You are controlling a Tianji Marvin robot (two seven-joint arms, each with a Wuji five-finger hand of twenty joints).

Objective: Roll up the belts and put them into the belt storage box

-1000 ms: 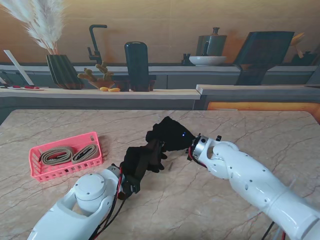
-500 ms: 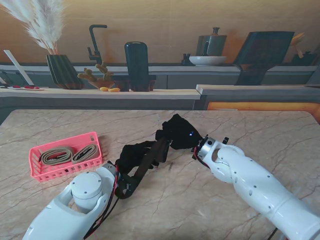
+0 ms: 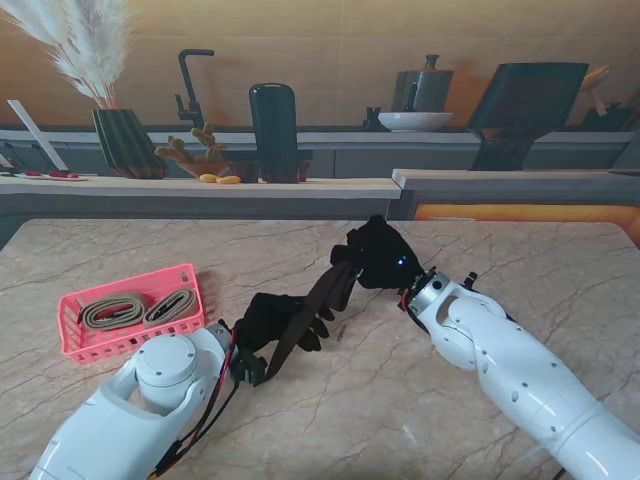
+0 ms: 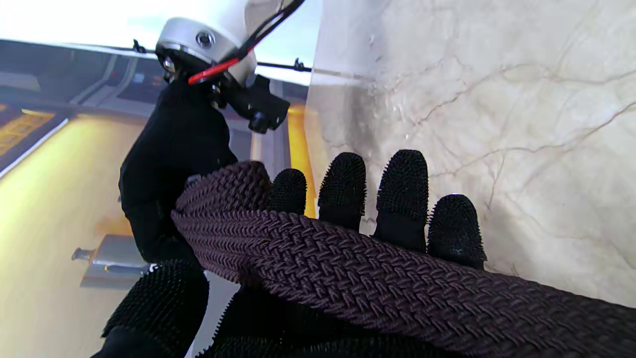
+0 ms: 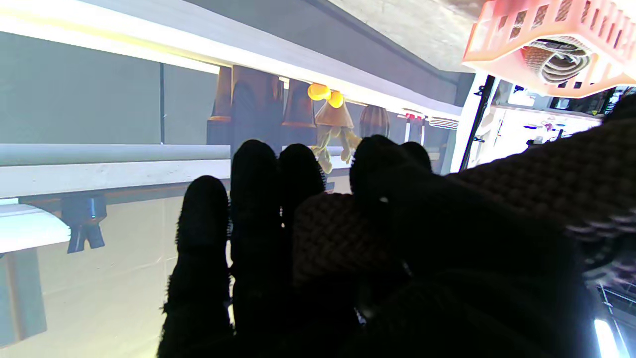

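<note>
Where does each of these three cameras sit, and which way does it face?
Stand view: above the shoulders, looking down at the table; both arms, left hand and right hand hold a dark belt between them; pink box on the left.
Left wrist: looks along its fingers, belt across them, toward the right hand.
Right wrist: looks along its fingers toward the counter and box.
Shared: the belt shows in all three views.

Three belts (image 3: 318, 303): two rolled in one pink box (image 3: 72, 345), one outside.
</note>
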